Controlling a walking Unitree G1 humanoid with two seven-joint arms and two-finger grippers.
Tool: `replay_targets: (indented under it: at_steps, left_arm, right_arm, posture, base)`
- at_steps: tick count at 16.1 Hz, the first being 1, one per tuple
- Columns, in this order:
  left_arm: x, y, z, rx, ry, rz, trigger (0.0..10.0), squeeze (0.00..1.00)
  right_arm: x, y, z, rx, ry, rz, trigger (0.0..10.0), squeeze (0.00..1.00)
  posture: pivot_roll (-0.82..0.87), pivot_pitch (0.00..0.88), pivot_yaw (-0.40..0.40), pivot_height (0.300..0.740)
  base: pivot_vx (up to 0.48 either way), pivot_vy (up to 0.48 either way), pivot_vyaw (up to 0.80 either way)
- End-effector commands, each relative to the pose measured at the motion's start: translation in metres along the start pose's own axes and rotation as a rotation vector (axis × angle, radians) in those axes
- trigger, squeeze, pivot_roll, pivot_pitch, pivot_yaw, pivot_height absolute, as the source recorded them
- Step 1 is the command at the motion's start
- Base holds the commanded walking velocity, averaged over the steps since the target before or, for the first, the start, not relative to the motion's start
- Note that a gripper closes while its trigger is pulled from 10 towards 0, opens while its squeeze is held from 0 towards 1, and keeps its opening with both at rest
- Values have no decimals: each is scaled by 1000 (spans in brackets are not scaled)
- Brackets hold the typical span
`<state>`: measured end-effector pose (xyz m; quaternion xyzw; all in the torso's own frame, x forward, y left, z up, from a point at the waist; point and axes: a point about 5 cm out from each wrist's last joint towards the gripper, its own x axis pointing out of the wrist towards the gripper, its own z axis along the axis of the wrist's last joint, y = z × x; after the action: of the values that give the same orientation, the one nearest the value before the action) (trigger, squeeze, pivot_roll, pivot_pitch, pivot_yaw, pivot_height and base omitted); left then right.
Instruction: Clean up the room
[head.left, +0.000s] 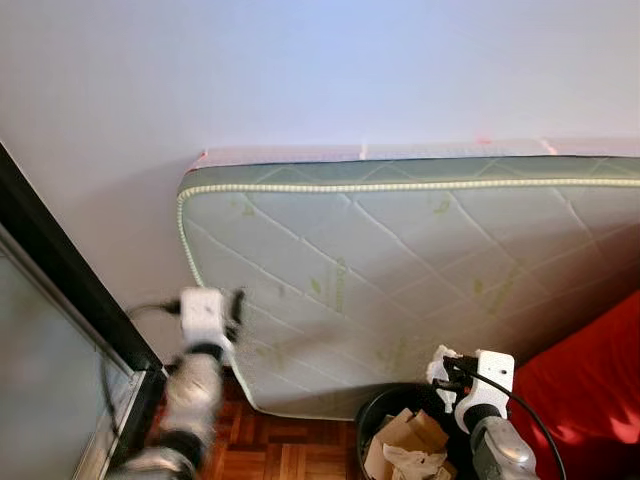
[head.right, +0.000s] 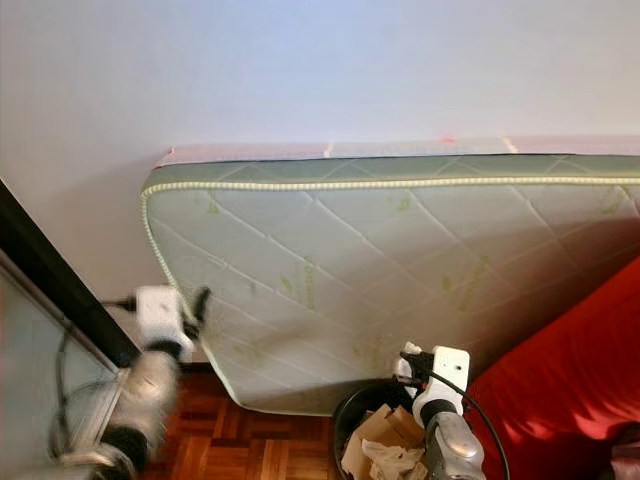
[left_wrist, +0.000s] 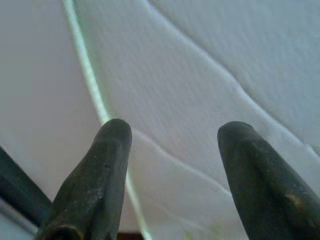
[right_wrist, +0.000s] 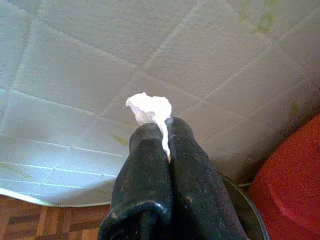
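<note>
crumpled white tissue (right_wrist: 149, 111) pinched in clenched right tool (right_wrist: 166, 131) above black bin (head.left: 378, 407) of paper; left tool (left_wrist: 172, 131) released, facing mattress (head.left: 400, 270)

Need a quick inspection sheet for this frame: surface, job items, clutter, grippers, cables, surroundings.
Surface: wooden parquet floor.
Job's things: white crumpled tissue pinched in the right gripper; black bin below it holding brown paper.
Clutter: nothing seen beyond the bin's contents.
Grippers: right gripper raised over the bin, jaws shut on the tissue; left gripper raised near the mattress corner, jaws open, holding nothing.
Cables: black cable looping off the right wrist.
Surroundings: quilted mattress leaning on a pale wall; red fabric on the right; dark frame on the left.
</note>
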<state>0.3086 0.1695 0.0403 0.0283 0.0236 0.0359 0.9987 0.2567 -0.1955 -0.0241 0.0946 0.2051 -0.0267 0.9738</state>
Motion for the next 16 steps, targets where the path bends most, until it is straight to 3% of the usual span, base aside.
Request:
replay_targets:
  at_steps: [1,3,5,6,7,8,9,13,16]
  left_arm:
    - [-6,-8,-7,13,20,-15,10000,0]
    - [-7,-10,-8,-59,24,-10,10000,0]
    - [-3,-6,-3,-73,10,-1,10000,0]
    - [2,7,0,-91,21,11,10000,0]
    - [4,11,1,-93,22,13,10000,0]
    - [8,17,6,-94,16,12,10000,0]
    - [12,20,11,-98,5,5,10000,0]
    - [13,19,12,-106,5,-14,10000,0]
    - [11,19,7,-101,30,-37,10000,0]
  right_arm:
    - [-1,0,0,-14,-9,5,10000,0]
    - [-1,0,2,13,-46,-6,10000,0]
    - [-1,0,5,19,-72,2,10000,0]
    - [2,2,14,14,-107,11,10000,0]
    - [17,12,49,-23,-223,36,10000,0]
    - [29,28,103,-62,-408,71,10000,0]
    - [30,34,124,-57,-505,91,10000,0]
    - [29,40,132,-49,-551,115,10000,0]
    - [32,33,115,-69,-440,87,10000,0]
  posture:
    - [54,0,25,727]
    - [55,0,22,727]
    - [59,0,20,727]
    - [58,0,21,727]
    - [58,0,21,727]
    - [58,0,21,727]
    - [58,0,21,727]
    - [60,0,21,727]
    - [54,0,18,727]
  base:
    - [0,0,0]
    - [0,0,0]
    - [0,0,0]
    - [0,0,0]
    - [0,0,0]
    - [0,0,0]
    - [0,0,0]
    - [0,0,0]
    - [0,0,0]
